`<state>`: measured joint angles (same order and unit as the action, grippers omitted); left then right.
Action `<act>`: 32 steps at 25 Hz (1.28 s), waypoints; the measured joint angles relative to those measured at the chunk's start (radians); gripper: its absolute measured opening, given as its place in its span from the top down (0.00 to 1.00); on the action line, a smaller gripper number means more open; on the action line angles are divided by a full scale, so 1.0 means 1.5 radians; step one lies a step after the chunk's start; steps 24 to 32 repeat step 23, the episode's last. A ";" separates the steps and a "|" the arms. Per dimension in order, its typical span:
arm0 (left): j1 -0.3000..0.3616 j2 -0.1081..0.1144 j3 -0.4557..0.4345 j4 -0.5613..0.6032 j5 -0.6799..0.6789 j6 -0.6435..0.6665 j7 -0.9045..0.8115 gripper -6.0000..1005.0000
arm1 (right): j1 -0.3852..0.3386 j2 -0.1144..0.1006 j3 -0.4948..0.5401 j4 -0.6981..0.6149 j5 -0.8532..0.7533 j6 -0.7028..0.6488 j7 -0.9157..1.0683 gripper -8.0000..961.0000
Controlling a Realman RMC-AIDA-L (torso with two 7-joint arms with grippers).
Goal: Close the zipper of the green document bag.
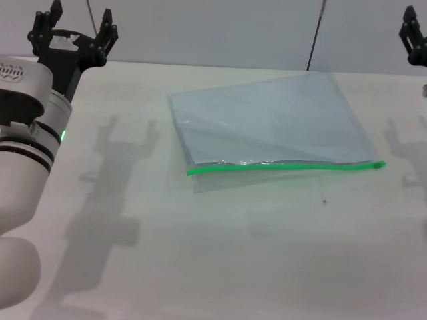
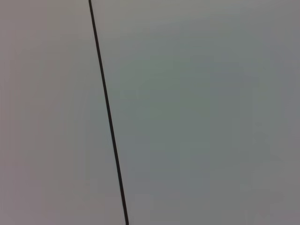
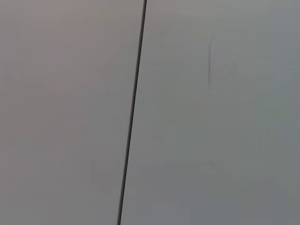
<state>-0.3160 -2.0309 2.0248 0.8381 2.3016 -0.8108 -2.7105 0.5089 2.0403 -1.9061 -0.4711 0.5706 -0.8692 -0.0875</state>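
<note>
The green document bag (image 1: 273, 120) lies flat on the white table (image 1: 200, 267), a translucent grey-blue pouch right of centre. Its zipper (image 1: 280, 166) is the bright green strip along the long edge nearest me, with a small green nub at its right end (image 1: 379, 165). My left gripper (image 1: 75, 21) is raised at the far left, high above the table and well clear of the bag, open with nothing in it. My right gripper (image 1: 415, 37) shows only partly at the top right edge, also raised and away from the bag. Neither wrist view shows the bag.
Both wrist views hold only a plain grey wall crossed by a thin dark line (image 2: 108, 117) (image 3: 132, 112). The arms cast shadows on the table to the left of the bag (image 1: 113, 180) and to its right (image 1: 407, 153).
</note>
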 joint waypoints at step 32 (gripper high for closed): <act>-0.001 0.000 0.000 0.000 0.000 -0.001 0.000 0.17 | 0.004 0.000 0.003 0.007 0.001 0.001 0.000 0.33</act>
